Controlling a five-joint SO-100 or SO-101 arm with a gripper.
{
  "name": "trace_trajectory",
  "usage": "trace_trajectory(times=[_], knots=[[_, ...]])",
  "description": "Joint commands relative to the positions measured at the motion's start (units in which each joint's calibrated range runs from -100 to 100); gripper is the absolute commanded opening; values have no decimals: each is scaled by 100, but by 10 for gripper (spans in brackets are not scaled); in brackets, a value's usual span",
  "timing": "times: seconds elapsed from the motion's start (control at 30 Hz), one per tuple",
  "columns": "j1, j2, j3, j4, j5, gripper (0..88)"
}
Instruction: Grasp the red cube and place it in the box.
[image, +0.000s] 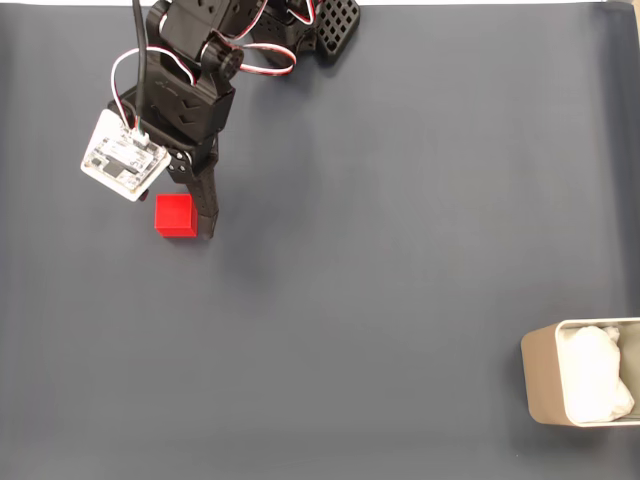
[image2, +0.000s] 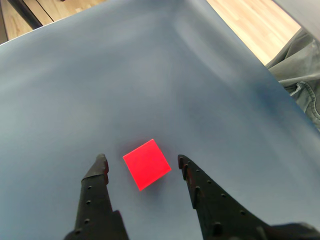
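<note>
in the wrist view the tool (image2: 142, 160) has its two black fingers (image2: 97, 190) spread apart, with the red cube (image2: 147, 164) lying between their tips on the grey-blue worktop (image2: 150, 75), touching neither finger. the cube sits turned so one corner points toward the camera. in the fixed view the red cube (image: 176, 215) rests on the worktop (image: 400, 200) in the upper left part of the picture, just beside one black finger (image: 206, 205) of the tool (image: 190, 225), below the white camera module (image: 123, 155) on the arm. the box (image: 545, 380), beige-grey with a white wrinkly lining (image: 597, 385), stands at the lower right edge, well apart from the cube.
</note>
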Motion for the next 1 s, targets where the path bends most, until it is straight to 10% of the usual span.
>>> trace_trajectory(times=[0.0,0.97], knots=[[-126,71,-87,-205,5,331],[-546,-33,187,-246,-5,331]])
